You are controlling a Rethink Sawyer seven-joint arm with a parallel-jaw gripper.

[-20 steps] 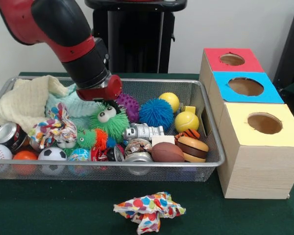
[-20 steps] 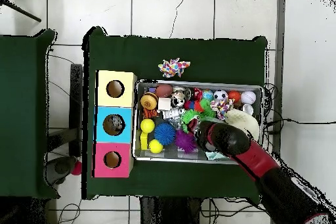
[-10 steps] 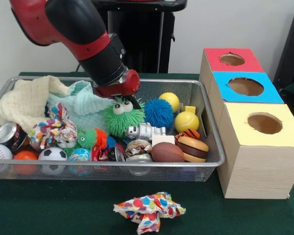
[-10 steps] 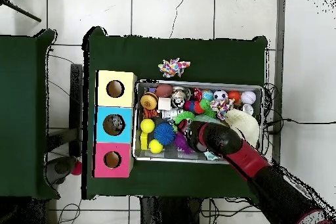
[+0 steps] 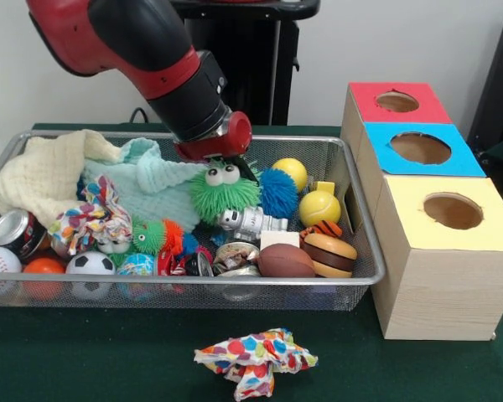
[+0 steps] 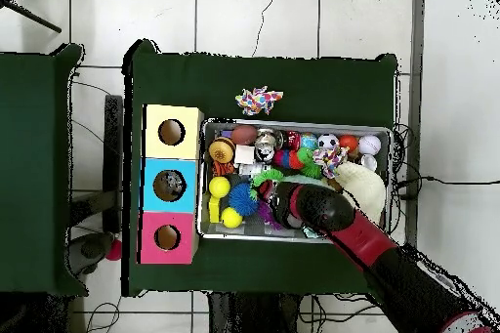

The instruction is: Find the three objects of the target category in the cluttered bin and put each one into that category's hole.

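my tool (image 5: 222,159) sits right on top of the green fuzzy toy (image 5: 224,192), apparently gripping it by the crown, though its tips are buried in the fuzz. the toy hangs in the middle of the wire bin (image 5: 365,251), nearer its back rim, beside the blue spiky ball (image 5: 277,193). i judge it light, soft and squashy; a hold on the body, not loose strands, seems safest.

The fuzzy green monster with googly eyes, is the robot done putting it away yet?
Not yet. The fuzzy green monster toy with googly eyes hangs right under the arm's pincer, still down among the other toys in the wire mesh bin. It has not reached the red-topped, blue-topped or yellow-topped wooden box. Whether anything already went into a hole cannot be seen.
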